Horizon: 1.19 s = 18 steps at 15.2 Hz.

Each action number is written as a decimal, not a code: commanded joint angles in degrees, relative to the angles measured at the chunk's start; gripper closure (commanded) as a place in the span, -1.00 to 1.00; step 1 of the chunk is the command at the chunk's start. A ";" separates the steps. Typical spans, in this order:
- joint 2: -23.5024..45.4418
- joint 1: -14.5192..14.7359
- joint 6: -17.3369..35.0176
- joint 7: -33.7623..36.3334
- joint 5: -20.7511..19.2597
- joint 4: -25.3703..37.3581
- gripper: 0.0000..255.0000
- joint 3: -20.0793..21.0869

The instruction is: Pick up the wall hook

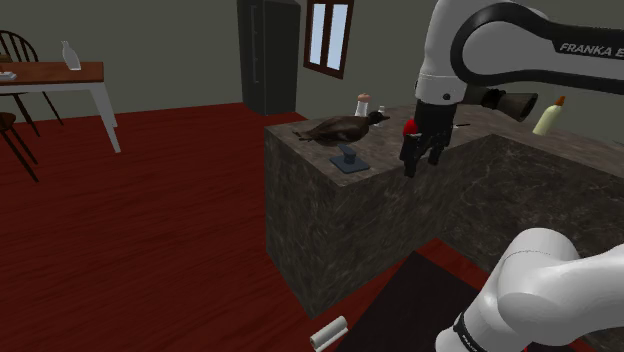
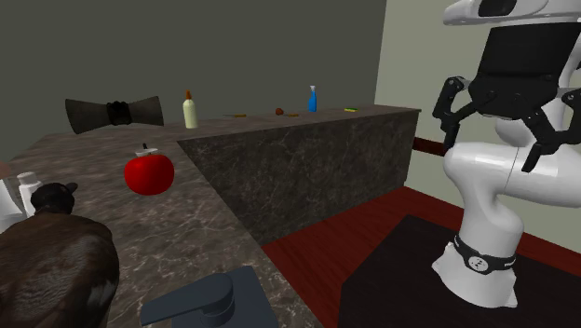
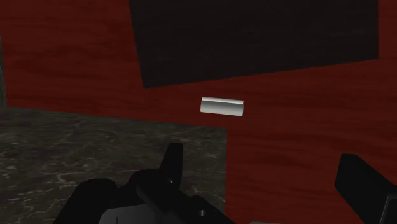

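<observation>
The wall hook (image 1: 349, 160) is a small dark blue-grey piece with a flat base, lying near the front corner of the dark stone counter (image 1: 300, 190). In the second exterior view the hook (image 2: 209, 300) sits at the counter's near edge. My gripper (image 1: 422, 155) hangs open and empty to the right of the hook in the shoulder view, some way off it and pointing down. The wrist view has the gripper (image 3: 267, 172) with fingers (image 3: 172, 159) wide apart over the counter's edge (image 3: 95, 146) and the red floor. In the second exterior view the gripper (image 2: 495, 130) is high at the right.
A dark bird figure (image 1: 340, 127), a red apple (image 1: 409, 126), a white shaker (image 1: 363, 104) and a pale bottle (image 1: 549, 116) stand on the counter. A white cylinder (image 3: 222, 106) lies on the floor beside a dark mat (image 3: 254, 38). A table (image 1: 60, 75) stands far left.
</observation>
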 commanded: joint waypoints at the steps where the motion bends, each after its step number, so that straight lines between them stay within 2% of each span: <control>1: 0.00 0.00 0.00 0.00 0.00 0.00 -1.00 0.00; 10: 15.93 -0.81 12.95 -7.52 -3.56 5.00 -1.00 -6.97; 18: 32.23 -0.92 21.41 -14.73 -2.66 14.54 -1.00 -12.23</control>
